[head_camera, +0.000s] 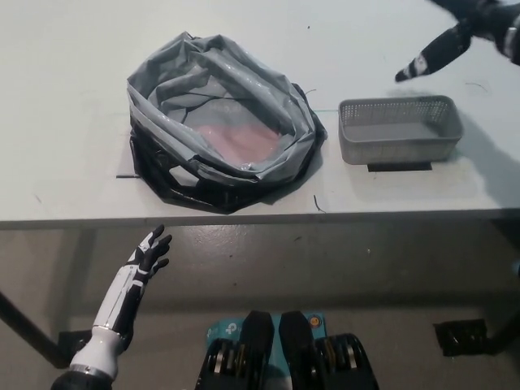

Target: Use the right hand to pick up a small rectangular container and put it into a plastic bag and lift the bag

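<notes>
Container [398, 130]: grey mesh, rectangular, on the table [65, 97], just right of the bag
Bag [219, 122]: grey, mouth open, something pink inside
Right hand [463, 32]: above and behind the container, fingers spread, empty
Left hand [146, 258]: below the table edge, fingers apart, empty

A small grey rectangular perforated plastic basket [399, 128] is seen upright on the pale table [73, 97], just right of a grey-and-black plastic bag [218, 122] spread open with something pinkish visible inside. The black right hand [463, 36] is held above the table at the top right, beyond the basket and apart from it, fingers spread and nothing held. The white left hand [146, 258] is rested below the table edge at lower left, fingers apart.
</notes>
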Available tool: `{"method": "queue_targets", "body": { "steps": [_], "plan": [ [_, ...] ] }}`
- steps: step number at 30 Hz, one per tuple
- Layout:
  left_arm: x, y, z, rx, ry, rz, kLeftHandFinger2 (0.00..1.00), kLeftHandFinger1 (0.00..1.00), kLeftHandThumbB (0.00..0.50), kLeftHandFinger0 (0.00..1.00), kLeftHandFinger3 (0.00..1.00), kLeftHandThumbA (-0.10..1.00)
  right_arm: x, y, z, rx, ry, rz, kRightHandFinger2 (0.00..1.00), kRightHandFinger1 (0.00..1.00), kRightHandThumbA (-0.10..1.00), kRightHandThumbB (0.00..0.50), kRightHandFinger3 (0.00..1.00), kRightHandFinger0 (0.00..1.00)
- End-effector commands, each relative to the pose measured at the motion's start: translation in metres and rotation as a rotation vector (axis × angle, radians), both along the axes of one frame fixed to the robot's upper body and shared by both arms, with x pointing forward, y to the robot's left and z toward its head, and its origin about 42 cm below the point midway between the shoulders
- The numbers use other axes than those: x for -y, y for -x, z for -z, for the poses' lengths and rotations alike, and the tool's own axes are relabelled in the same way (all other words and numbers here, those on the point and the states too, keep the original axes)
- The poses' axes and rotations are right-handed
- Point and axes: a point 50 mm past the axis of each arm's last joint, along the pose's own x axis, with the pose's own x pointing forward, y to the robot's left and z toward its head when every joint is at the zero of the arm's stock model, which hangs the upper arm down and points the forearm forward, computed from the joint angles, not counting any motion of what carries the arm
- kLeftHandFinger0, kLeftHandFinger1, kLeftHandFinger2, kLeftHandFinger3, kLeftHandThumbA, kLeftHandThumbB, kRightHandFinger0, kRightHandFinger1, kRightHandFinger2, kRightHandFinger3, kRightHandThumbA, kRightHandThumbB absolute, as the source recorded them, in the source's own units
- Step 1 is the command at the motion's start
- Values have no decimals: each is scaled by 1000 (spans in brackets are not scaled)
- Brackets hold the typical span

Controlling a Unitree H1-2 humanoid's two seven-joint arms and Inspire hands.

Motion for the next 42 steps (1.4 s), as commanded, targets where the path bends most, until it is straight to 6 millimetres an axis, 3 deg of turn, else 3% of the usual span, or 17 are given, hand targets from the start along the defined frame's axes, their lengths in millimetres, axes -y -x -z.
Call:
{"method": "queue_targets", "body": {
  "steps": [1, 10, 12, 14, 17, 23, 31, 34, 38, 42],
  "plan": [
    [0, 5, -11, 73, -29, 36, 1000, 1000, 178, 1000, 1000, 1000, -19, -13, -47, -162, 149, 28, 1000, 1000, 1000, 499, 1000, 1000],
    [5, 24, 1, 55, -27, 37, 1000, 1000, 149, 1000, 1000, 1000, -32, -20, -15, -284, 256, 47, 1000, 1000, 1000, 475, 1000, 1000],
    [4, 27, 4, 47, -28, 35, 1000, 1000, 166, 1000, 1000, 1000, -36, -22, -6, -310, 280, 38, 1000, 1000, 1000, 461, 1000, 1000],
    [4, 29, 6, 26, -22, 31, 1000, 1000, 177, 1000, 1000, 1000, -37, -26, 2, -317, 329, 37, 1000, 1000, 1000, 493, 1000, 1000],
    [5, 30, 7, 20, -13, 31, 1000, 1000, 178, 1000, 1000, 1000, -38, -27, 6, -314, 379, 37, 1000, 1000, 1000, 499, 1000, 1000],
    [4, 32, 10, 20, -13, 29, 1000, 1000, 201, 1000, 1000, 1000, -38, -34, 13, -326, 397, 43, 1000, 1000, 1000, 459, 1000, 1000],
    [5, 36, 13, 12, -16, 30, 1000, 1000, 216, 1000, 1000, 1000, -34, -37, 20, -290, 367, 95, 1000, 1000, 1000, 476, 1000, 1000],
    [6, 36, 13, 14, -12, 34, 1000, 1000, 206, 1000, 1000, 1000, -36, -36, 20, -237, 378, 107, 1000, 1000, 1000, 480, 1000, 1000],
    [6, 35, 13, 10, -11, 34, 1000, 1000, 216, 1000, 1000, 1000, -39, -36, 10, -179, 266, 115, 1000, 1000, 993, 490, 1000, 1000],
    [5, 34, 13, 10, -10, 38, 1000, 1000, 206, 1000, 1000, 1000, -51, -31, -14, -120, 270, 47, 1000, 1000, 1000, 495, 1000, 1000]
  ]
}}
